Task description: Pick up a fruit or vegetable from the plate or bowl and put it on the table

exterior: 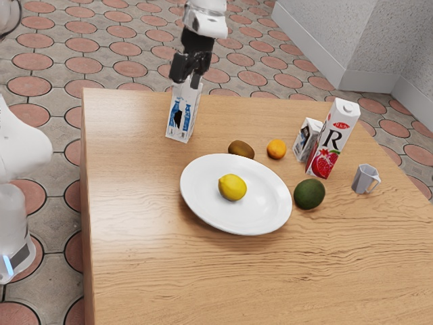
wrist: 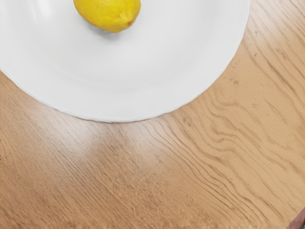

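My gripper is up in the air near the table's far edge in the exterior view, fingers apart with nothing held between them. A yellow lemon lies on the white oval plate, away from the gripper. The wrist view has the lemon cut by the picture's edge, on the plate, with bare wood beside the rim.
Around the plate on the wooden table are a brown kiwi, an orange, a dark green fruit, a tall carton, a small carton and a grey mug. Another carton appears below the gripper.
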Motion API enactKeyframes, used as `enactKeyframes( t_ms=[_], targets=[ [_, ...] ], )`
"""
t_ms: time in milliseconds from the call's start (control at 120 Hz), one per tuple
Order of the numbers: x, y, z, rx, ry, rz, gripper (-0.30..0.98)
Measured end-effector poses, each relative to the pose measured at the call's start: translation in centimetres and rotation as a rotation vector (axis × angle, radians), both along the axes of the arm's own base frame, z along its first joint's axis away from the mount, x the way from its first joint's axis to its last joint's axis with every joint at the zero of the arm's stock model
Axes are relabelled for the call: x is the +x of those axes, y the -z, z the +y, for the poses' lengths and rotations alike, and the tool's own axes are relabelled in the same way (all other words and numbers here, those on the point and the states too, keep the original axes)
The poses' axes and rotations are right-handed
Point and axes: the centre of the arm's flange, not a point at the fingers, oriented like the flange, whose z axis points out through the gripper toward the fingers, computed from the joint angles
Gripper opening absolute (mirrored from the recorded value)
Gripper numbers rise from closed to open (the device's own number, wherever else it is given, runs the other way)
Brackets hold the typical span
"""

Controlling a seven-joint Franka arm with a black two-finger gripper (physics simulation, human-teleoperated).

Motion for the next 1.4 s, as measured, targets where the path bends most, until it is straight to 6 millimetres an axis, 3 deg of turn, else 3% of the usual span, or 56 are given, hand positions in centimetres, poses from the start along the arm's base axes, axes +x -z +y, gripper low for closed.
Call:
enactKeyframes(
  t_ms=[150, 292, 425, 667, 875, 1083, 1400],
  targets=[
    [2.9, 5.0, -5.2, 0.126, -0.003, 0.010, 0.67],
    [3.9, 6.5, -12.6, 0.153, -0.095, -0.040, 0.67],
    [4.4, 8.0, -15.0, 0.132, -0.249, -0.027, 0.67],
    [2.5, 9.9, -15.1, -0.012, -0.392, 0.024, 0.67],
    [4.0, 13.4, -13.5, -0.046, -0.485, 0.043, 0.67],
    [5.7, 14.6, -13.6, 0.001, -0.515, -0.067, 0.67],
    [8.1, 18.1, -10.3, -0.040, -0.582, -0.059, 0.67]
  ],
)
